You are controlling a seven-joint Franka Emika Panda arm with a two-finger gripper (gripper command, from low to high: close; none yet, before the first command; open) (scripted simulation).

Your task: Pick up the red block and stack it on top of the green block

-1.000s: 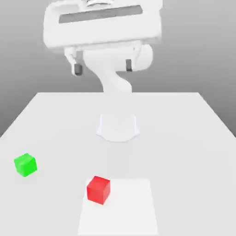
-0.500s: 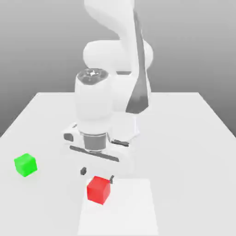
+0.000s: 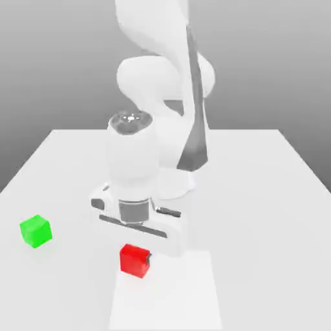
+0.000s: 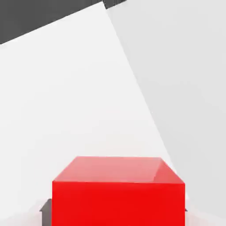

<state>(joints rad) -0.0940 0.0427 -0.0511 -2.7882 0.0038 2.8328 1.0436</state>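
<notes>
Red block sits between the fingers, which are drawn in against two opposite faces of it; a dark fingertip shows against the side on the exterior view's right, and in the hand view the cube's red face rises right in front of the camera with a dark pad edging out at each lower corner. The block appears to be held just above the bench, at the edge of a paler square patch that lies beyond the fingers toward the exterior view's right. By my reading the grasp is made and the lift has just begun, so the carry and the placing are all left to do. Well apart from the fingers, off toward the exterior view's left, the green block stands alone on the bench with nothing on top of it. Above the fingers the hand points straight down, the flat hand body set slantwise across the cube, and the white arm folds up and back from the wrist to its base behind.
</notes>
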